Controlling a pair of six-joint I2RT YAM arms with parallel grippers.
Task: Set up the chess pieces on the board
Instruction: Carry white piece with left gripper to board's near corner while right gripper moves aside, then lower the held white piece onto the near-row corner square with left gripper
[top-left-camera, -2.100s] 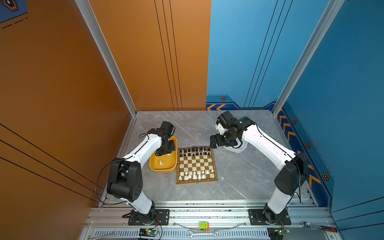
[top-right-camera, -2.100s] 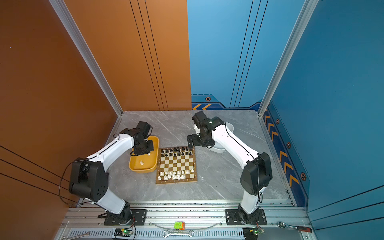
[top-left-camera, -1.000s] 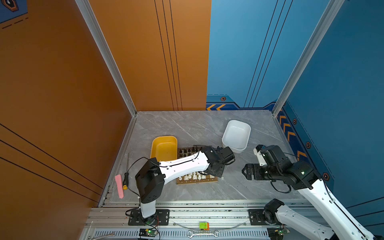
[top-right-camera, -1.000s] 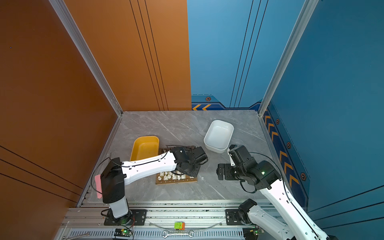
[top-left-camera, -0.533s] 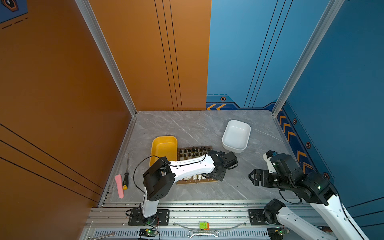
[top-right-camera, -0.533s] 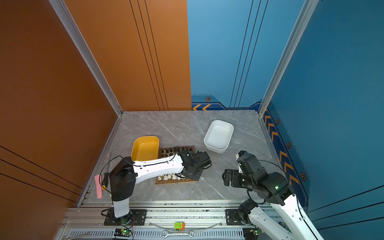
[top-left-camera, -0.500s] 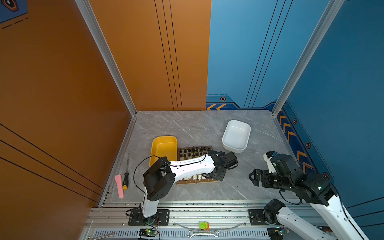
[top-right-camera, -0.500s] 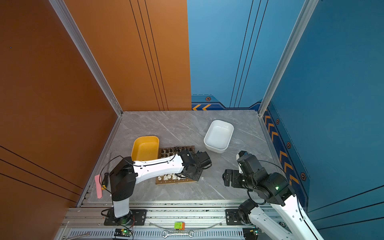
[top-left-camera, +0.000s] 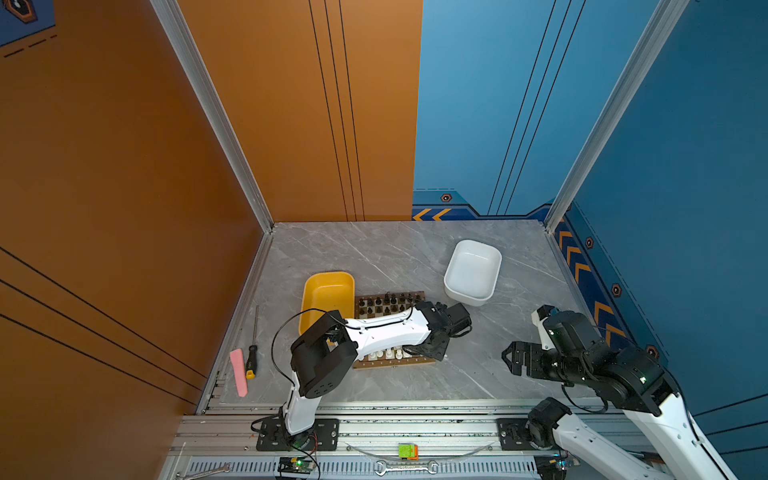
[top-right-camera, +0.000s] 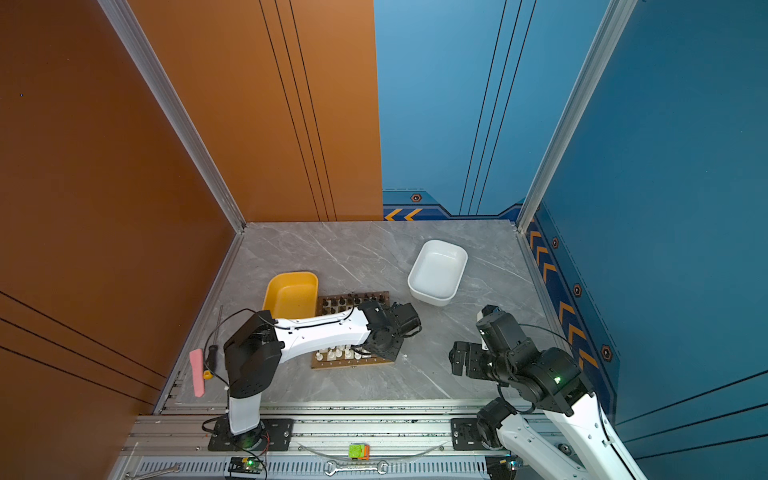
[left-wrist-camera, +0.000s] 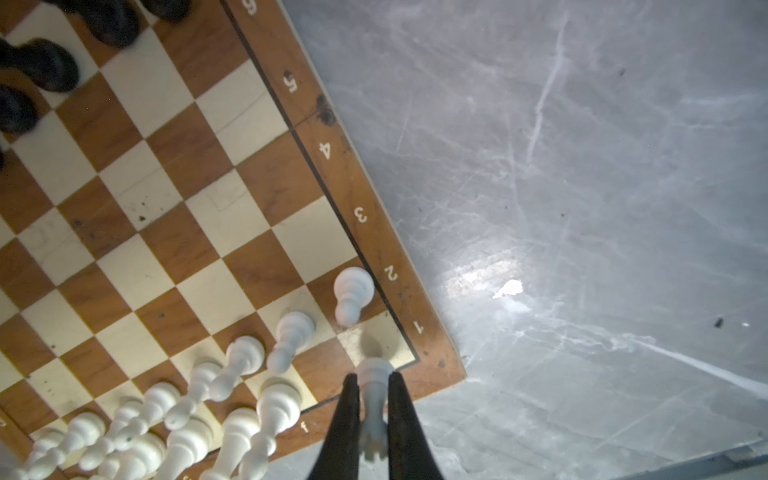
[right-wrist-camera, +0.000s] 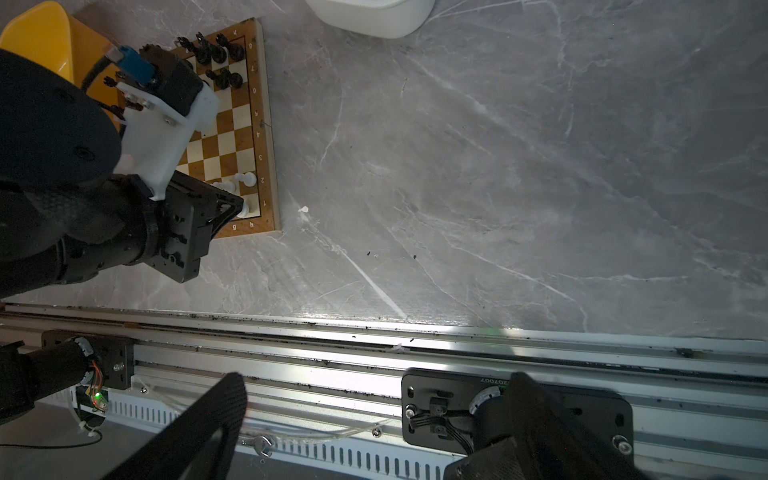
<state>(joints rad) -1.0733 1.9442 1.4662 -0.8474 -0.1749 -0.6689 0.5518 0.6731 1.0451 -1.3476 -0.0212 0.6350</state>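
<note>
The board (top-left-camera: 397, 364) (top-right-camera: 353, 365) lies mid-table. Black chess pieces (top-left-camera: 388, 301) (right-wrist-camera: 220, 52) fill its far rows and white ones (top-left-camera: 386, 354) (left-wrist-camera: 232, 386) its near rows. My left gripper (left-wrist-camera: 371, 386) (top-left-camera: 432, 353) (top-right-camera: 384, 353) is shut on a white rook (left-wrist-camera: 374, 374). The rook's base is over the cream corner square beside the rim's "1"; I cannot tell whether it touches. A white pawn (left-wrist-camera: 352, 291) stands one square beyond. My right gripper (right-wrist-camera: 374, 415) (top-left-camera: 509, 358) (top-right-camera: 455, 361) hangs open and empty, off to the board's right.
A yellow tub (top-left-camera: 326, 295) sits against the board's left side and a white tub (top-left-camera: 473, 274) at the back right. A screwdriver (top-left-camera: 252, 357) and a pink strip (top-left-camera: 239, 376) lie near the left wall. The metal rail (top-left-camera: 415, 415) runs along the front.
The left gripper, still holding the white rook, has settled over the board's near right corner. The right arm has drawn back toward the front right, its gripper still open.
</note>
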